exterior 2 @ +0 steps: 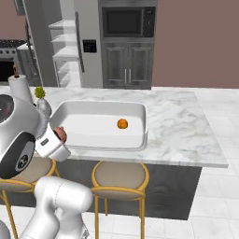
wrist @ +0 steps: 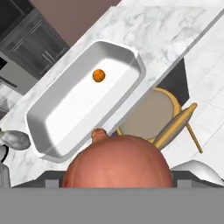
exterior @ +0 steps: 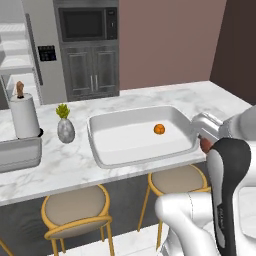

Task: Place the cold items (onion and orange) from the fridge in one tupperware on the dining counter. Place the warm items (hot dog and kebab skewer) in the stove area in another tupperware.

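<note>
Beside the tupperware (exterior: pixel 100 150) holding an orange (exterior: pixel 159 129), pincer (exterior 2: pixel 59 135) gripping onion (wrist: pixel 118 162), stools (exterior 2: pixel 120 176) below, vase (exterior: pixel 65 130) near.

Colour rundown: the tupperware (exterior: pixel 102 150) is plain white, sitting on a white worktop (exterior: pixel 70 165) with soft grey marble veining. The orange (exterior: pixel 159 129) inside is bright orange, obviously. The onion (wrist: pixel 120 161) is a reddish-brown, kinda coppery, smooth with no real pattern. Over toward the worktop's left edge there's a speckled grey vase (exterior: pixel 65 130) with yellow-green leaves, and a white paper towel roll (exterior: pixel 24 116) with a brown top. Stools (exterior: pixel 76 206) have golden-yellow frames and tan seats. Back wall (exterior: pixel 165 40) is dusty mauve, cabinets (exterior: pixel 92 72) dark grey.
</note>
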Controlling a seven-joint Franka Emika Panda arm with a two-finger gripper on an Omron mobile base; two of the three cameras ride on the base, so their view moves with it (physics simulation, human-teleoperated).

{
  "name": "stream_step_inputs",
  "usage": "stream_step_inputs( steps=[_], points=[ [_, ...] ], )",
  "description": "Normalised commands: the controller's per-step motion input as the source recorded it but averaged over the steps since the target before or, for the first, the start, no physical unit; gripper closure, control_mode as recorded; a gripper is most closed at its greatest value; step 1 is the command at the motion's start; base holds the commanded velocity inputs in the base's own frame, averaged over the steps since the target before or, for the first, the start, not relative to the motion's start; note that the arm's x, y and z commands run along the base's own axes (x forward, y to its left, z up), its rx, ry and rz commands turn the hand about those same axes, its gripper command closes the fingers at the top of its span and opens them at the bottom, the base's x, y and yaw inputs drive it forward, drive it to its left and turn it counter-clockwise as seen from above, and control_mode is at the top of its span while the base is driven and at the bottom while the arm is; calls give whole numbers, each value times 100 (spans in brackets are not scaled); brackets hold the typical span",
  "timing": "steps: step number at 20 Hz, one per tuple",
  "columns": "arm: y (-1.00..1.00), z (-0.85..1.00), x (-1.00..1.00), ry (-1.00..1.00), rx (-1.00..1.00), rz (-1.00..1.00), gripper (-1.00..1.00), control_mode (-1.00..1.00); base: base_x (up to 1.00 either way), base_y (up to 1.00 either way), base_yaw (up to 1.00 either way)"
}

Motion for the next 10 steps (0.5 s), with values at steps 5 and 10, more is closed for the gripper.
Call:
stream_step_inputs(
  steps=[5, 10],
  points=[
    [12, 65, 62, 8, -5, -8, 100, -100, 0, 0, 0],
    [0, 40, 86, 25, 1, 5, 100, -100, 0, 0, 0]
  ],
)
